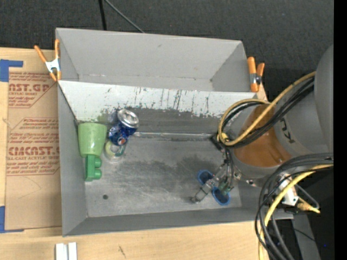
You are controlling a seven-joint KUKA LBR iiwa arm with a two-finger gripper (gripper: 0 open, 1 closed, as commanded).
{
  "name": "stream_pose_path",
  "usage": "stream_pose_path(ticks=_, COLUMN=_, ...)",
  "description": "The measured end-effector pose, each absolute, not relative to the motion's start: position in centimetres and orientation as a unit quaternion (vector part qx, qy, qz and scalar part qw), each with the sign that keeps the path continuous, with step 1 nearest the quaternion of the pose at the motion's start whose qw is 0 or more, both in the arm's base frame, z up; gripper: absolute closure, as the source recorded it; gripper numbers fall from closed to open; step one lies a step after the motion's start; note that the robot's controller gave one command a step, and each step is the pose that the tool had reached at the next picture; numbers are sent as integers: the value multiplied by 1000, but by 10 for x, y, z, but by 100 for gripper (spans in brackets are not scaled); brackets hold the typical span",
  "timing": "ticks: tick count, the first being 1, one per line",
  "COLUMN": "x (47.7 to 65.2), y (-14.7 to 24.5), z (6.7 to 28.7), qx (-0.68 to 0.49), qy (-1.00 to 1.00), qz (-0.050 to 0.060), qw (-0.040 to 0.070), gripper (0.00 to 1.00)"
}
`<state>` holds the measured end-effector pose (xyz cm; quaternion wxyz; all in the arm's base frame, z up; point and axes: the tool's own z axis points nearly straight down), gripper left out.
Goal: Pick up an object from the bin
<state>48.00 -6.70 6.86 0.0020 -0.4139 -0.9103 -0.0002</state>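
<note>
My gripper (225, 182) is low in the bin's front right corner, right above a blue object (205, 176). That object has two blue loops and a grey metal piece pointing front-left, like small scissors. Part of it is hidden under the gripper, and I cannot tell whether the two are touching. On the left side of the bin, a light green cup (91, 138) lies on its side. A green block (92, 168) sits just in front of the cup. To the cup's right a blue drink can (122, 128) lies tilted, with a small clear object (114, 150) against it.
The arm, with an orange cover and looped yellow and black cables, fills the space over the bin's right wall. The bin's right and front walls stand close around the gripper.
</note>
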Motion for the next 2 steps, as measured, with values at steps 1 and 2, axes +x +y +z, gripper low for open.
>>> stream_pose_path(ticks=1, x=480, y=-67, z=68, qx=-414, qy=-910, qz=0, qw=3, gripper=0)
stream_pose_path(ticks=2, x=480, y=-67, z=68, qx=-414, qy=-910, qz=0, qw=3, gripper=100)
